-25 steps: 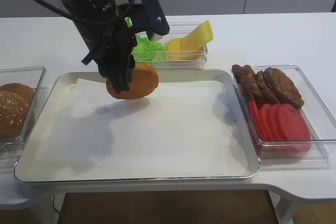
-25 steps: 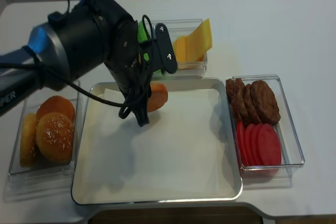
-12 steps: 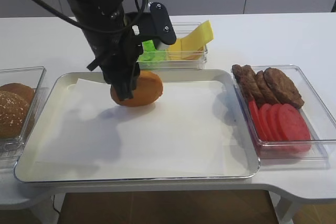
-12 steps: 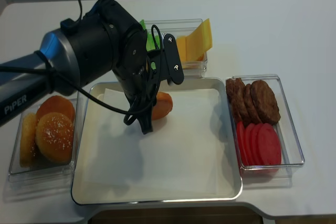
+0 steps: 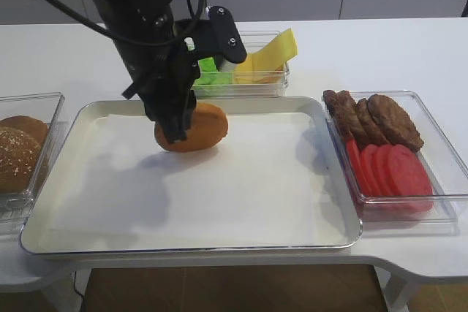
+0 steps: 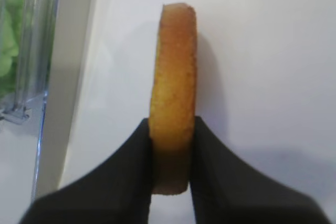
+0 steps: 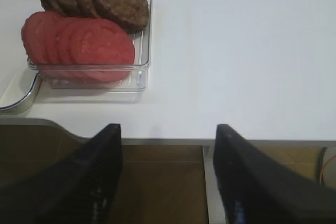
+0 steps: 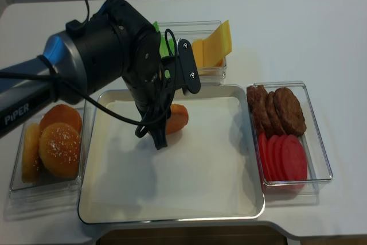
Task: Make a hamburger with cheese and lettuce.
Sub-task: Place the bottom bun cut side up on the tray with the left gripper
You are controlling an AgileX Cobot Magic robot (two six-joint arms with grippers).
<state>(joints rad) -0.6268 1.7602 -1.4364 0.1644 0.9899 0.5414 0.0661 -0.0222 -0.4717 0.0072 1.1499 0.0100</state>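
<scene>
You have the tray (image 5: 333, 233) mid-worktop (image 5: 380, 49). The bun half (image 5: 201, 128) sits over its rear part. Behind the tray stands the tub of lettuce (image 5: 207, 69) and cheese (image 5: 269, 55); left of it the buns (image 5: 18, 153); right of it patties (image 5: 373, 118) behind tomato slices (image 5: 391, 169).

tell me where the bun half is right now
The bun half sits pinched in the left end effector, low over the back-middle part of the paper-lined tray, just in front of the lettuce and cheese box.

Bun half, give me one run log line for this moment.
left gripper: shut on bun half | over tray, rear middle | right gripper: open, off table
</scene>
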